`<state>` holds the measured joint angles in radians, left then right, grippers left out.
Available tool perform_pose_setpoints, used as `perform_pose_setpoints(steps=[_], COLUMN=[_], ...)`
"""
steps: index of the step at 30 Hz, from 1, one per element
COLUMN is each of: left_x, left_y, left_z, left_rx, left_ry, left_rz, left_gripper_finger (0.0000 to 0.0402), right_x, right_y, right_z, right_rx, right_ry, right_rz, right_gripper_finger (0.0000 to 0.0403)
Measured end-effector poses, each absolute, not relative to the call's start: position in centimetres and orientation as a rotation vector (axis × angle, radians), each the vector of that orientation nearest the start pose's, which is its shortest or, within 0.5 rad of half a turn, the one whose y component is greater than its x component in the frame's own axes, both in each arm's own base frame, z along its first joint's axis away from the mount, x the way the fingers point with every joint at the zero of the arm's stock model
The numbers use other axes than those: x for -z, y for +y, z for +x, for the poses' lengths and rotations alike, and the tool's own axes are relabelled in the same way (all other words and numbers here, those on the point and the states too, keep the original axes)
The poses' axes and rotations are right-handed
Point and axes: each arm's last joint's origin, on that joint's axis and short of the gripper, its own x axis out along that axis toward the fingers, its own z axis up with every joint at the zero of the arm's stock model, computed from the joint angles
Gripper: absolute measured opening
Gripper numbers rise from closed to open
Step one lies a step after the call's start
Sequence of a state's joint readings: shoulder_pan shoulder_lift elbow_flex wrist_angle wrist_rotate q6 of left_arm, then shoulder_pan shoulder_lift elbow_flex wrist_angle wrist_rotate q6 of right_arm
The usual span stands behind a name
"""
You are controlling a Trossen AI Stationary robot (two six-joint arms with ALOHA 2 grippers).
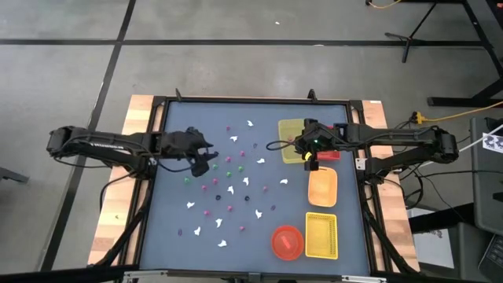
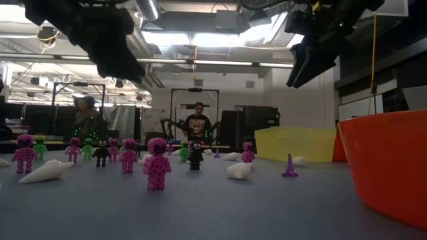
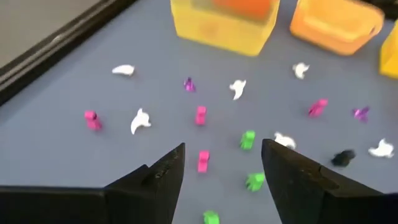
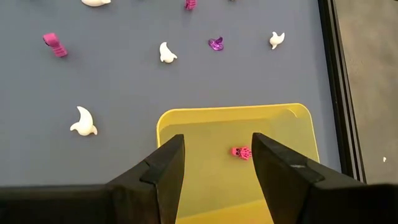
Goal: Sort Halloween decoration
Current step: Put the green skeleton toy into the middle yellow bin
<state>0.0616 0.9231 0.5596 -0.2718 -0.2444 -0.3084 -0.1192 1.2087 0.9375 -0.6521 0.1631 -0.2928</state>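
The left gripper hangs with fingers apart over scattered decorations mid-table. The right gripper, also apart, hovers over the far yellow tray, which holds seemingly one pink piece.

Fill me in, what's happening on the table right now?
Two arms are sorting small Halloween figures scattered across the table. The right gripper hangs open over the yellow tray, where one pink figure already lies. The left gripper is open and empty above a cluster of pink and green figures on the table's left part. White ghosts and most other pieces are not yet sorted. The orange tray, the red bowl and the yellow basket stand along the right side.
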Motion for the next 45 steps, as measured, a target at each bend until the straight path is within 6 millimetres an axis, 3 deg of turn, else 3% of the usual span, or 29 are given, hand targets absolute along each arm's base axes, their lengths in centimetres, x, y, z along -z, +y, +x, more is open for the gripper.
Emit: perform_pose_setpoints(steps=[23, 45], left_x=[-17.0, -14.5], left_y=[1.9, 1.8], left_z=[21.7, 22.3], left_rx=[-0.380, -0.379], left_ry=[0.895, 1.022], left_rz=[-0.228, -0.250], left_gripper_finger=[0.0195, 0.0195], right_x=[-26.6, -26.6], right_y=[-3.3, -3.3], right_z=[23.4, 23.5], right_rx=[0.123, 0.124], right_ry=[0.958, 0.957], right_rz=[-0.290, -0.290], right_gripper_finger=[0.0186, 0.0186])
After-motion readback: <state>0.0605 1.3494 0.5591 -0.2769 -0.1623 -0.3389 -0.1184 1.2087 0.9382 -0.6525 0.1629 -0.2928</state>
